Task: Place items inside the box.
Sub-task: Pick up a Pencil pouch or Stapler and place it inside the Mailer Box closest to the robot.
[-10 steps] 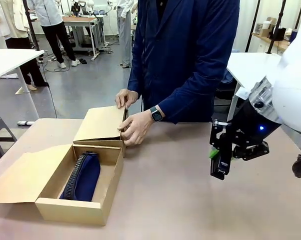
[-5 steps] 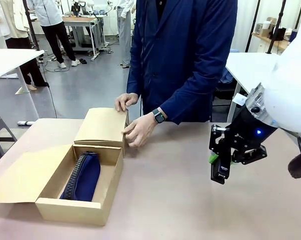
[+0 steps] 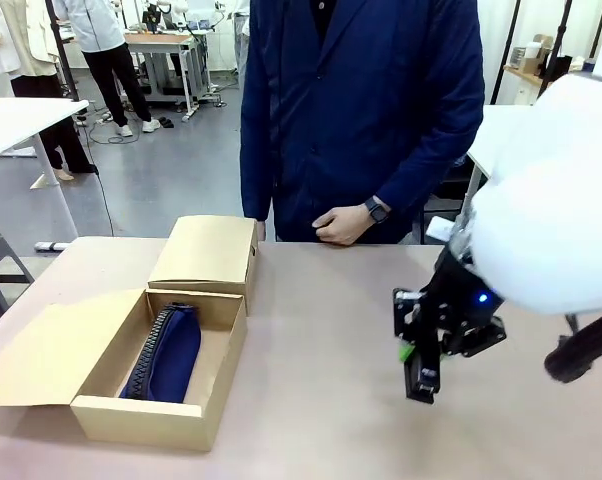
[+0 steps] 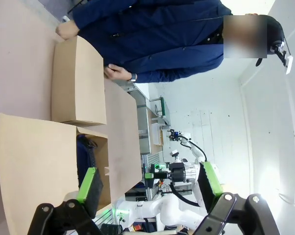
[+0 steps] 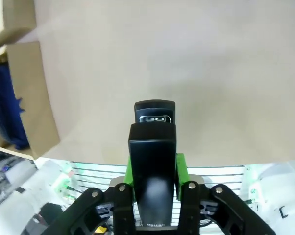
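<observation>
My right gripper (image 3: pixel 414 356) hangs over the table's right half, shut on a black stapler (image 3: pixel 422 382) that points down. In the right wrist view the stapler (image 5: pixel 152 147) sits upright between the green pads (image 5: pixel 179 166) above bare tabletop. The open cardboard box (image 3: pixel 151 420) stands at the near left with a navy zippered pouch (image 3: pixel 167 354) lying inside; the box (image 5: pixel 37 98) and the pouch (image 5: pixel 5 105) also show at that view's left edge. My left gripper (image 4: pixel 150 183) is open with nothing between its fingers, looking at the box flap (image 4: pixel 30 161) and the pouch (image 4: pixel 85 155).
A second, closed cardboard box (image 3: pixel 206 250) sits right behind the open one. A person in a navy jacket stands at the far edge, one hand at the waist and the other down by the closed box. The tabletop (image 3: pixel 321 400) between box and stapler is bare.
The person has taken both hands off the closed box and stood back. My right gripper has moved left and lower with the stapler.
</observation>
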Available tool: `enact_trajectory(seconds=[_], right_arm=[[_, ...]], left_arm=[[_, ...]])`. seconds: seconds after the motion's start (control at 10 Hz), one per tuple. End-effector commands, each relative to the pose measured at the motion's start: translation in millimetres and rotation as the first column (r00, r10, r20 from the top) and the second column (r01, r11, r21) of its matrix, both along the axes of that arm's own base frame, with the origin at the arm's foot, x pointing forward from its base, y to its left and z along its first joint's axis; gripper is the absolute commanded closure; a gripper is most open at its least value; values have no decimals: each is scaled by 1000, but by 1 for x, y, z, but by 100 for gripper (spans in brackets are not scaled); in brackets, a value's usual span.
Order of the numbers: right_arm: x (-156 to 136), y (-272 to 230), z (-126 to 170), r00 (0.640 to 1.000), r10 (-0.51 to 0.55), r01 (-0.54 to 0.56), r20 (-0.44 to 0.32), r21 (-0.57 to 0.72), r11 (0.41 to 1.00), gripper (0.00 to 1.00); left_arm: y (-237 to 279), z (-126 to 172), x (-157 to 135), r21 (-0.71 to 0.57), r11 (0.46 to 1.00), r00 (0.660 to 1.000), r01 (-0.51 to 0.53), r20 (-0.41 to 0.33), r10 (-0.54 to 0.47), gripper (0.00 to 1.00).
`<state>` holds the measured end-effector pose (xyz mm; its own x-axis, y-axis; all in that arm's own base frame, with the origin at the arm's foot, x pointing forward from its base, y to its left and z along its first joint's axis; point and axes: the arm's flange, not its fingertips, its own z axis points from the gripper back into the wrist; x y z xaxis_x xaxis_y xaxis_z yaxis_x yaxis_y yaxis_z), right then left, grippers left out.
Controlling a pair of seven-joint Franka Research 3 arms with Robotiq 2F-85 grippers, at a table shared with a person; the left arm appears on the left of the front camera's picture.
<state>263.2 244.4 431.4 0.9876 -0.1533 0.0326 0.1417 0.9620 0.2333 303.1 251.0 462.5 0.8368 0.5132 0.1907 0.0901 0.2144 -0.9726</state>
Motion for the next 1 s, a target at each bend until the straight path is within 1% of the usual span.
enact_trajectory(seconds=[0.0,0.1,0.2,0.4,0.5,0.6,0.7,0.9], right_arm=[[2,49,1,1000,14,-15,24,42,999,63],[2,87,7,1000,4,-5,18,66,998,63],[4,133,12,996,-83,81,19,97,992,63],[9,190,16,995,-95,95,-2,123,988,63],[11,216,18,995,-94,96,-21,159,983,63],[13,240,16,997,-75,76,-11,152,985,63],[15,263,11,993,-114,114,-5,140,984,63],[14,293,5,995,-97,97,-7,153,983,63]], left_arm=[[-1,1,-2,-1,1000,1000,7,20,-7,0],[-1,1,-2,-1,1000,1000,7,20,-7,0],[-1,1,-2,-1,1000,1000,7,20,-7,0],[-1,1,-2,-1,1000,1000,7,20,-7,0],[-1,1,-2,-1,1000,1000,7,20,-7,0],[-1,1,-2,-1,1000,1000,7,20,-7,0],[-1,1,-2,-1,1000,1000,7,20,-7,0],[-1,1,-2,-1,1000,1000,7,20,-7,0]])
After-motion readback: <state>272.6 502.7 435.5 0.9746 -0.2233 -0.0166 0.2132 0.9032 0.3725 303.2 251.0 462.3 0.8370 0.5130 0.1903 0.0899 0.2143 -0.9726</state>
